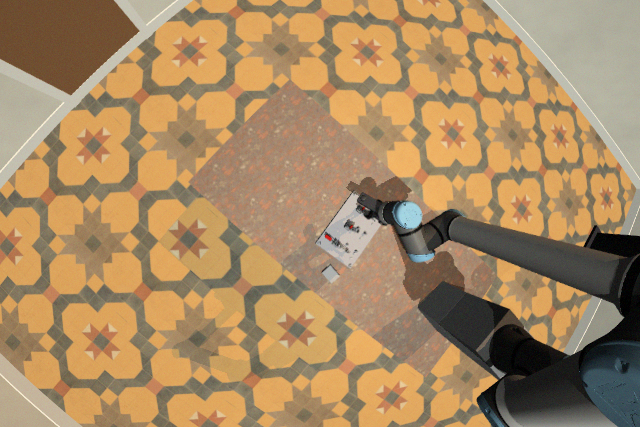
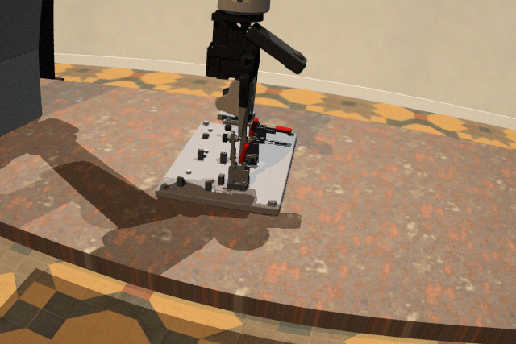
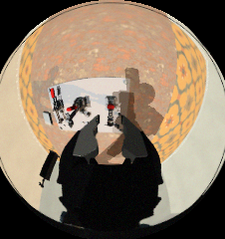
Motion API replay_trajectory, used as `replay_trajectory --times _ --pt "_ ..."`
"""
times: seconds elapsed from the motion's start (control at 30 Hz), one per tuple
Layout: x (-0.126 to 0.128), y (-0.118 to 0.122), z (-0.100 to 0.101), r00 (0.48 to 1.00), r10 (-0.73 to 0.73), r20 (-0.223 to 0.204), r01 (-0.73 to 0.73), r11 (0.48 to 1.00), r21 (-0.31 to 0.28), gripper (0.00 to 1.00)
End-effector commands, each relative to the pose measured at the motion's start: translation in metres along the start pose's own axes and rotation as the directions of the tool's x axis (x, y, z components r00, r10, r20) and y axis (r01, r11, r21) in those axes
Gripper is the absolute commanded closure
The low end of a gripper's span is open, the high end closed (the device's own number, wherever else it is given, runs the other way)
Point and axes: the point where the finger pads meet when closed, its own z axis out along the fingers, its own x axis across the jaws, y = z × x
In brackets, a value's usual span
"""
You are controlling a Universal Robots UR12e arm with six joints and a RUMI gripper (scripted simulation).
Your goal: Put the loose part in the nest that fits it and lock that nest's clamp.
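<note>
Fixture plate: pale metal, rectangular, flat on the speckled reddish desk. It carries dark pads and blocks and three toggle clamps with red handles.

Clamp nearest the part: red handle at the plate's end.

Middle clamp: red grip, handle tilted.

Far clamp: red grip seen just ahead of the tool's fingertips in the wrist view.

Loose part: small grey block, lying on the desk just beside the plate's end, apart from it, in no nest.

Tool: points straight down over the plate's far end. Fingers stand partly apart with nothing between them. Whether the tips touch the clamp cannot be told.

Arm: dark grey with blue joint caps, reaching in across the desk.
</note>
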Motion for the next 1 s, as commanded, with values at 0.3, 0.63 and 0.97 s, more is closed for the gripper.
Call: replay_trajectory --times 0.3,0.63,0.97 --pt "0.000 -0.001 -0.002 1.000 0.000 0.000 0.000 1.000 0.001 0.41" --pt "0.000 -0.001 -0.031 1.000 0.000 0.000 0.000 1.000 0.001 0.41" --pt "0.000 -0.001 -0.071 1.000 0.000 0.000 0.000 1.000 0.001 0.41"
